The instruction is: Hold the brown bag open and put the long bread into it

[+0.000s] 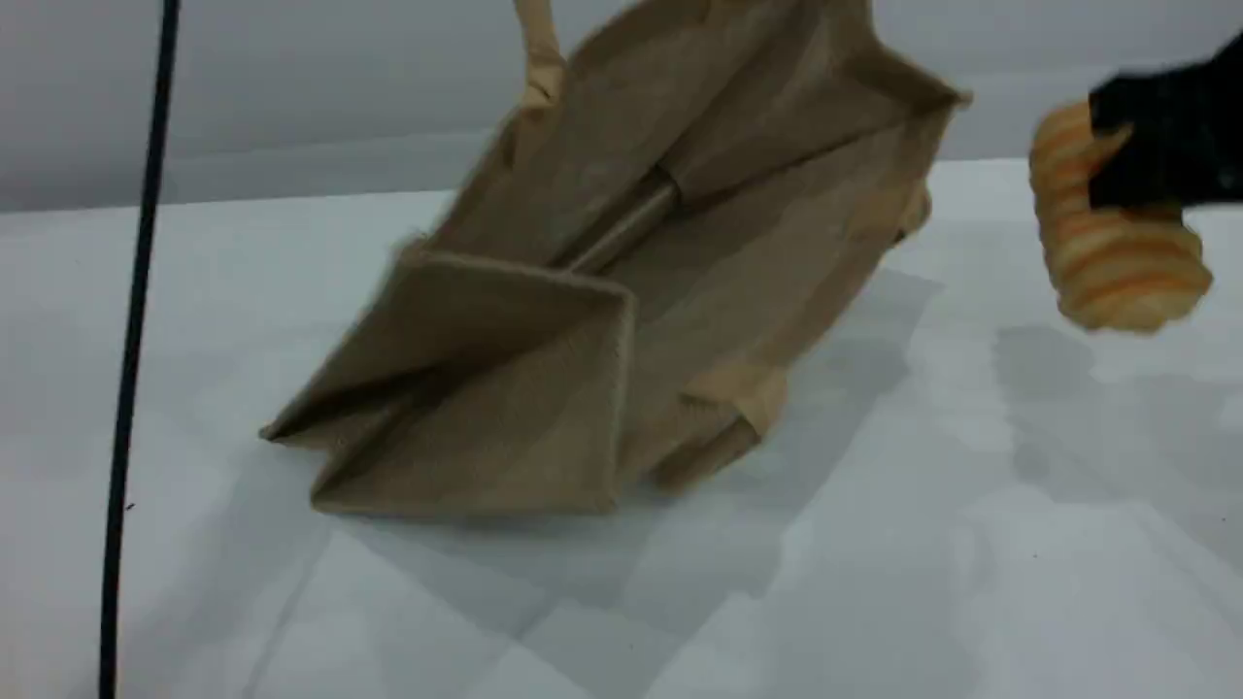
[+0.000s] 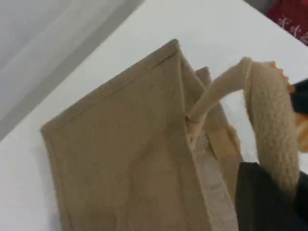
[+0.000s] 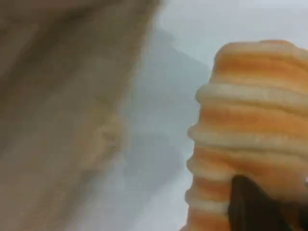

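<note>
The brown bag (image 1: pixel 621 320) stands tilted on the white table, its mouth open toward the upper right and its inside showing. One beige handle (image 1: pixel 539 58) runs up out of the top edge; the other handle (image 1: pixel 738 408) lies low by the front side. In the left wrist view the bag (image 2: pixel 125 154) hangs below its padded handle (image 2: pixel 274 120), and my left gripper (image 2: pixel 269 192) is shut on that handle. My right gripper (image 1: pixel 1117 165) holds the long bread (image 1: pixel 1117 243) in the air, right of the bag's mouth. The striped loaf (image 3: pixel 250 120) fills the right part of the right wrist view.
A black cable (image 1: pixel 136 291) hangs down the left side of the scene. The white table (image 1: pixel 874 582) reaches forward and right of the bag. Something red (image 2: pixel 293 19) lies beyond the table's right edge.
</note>
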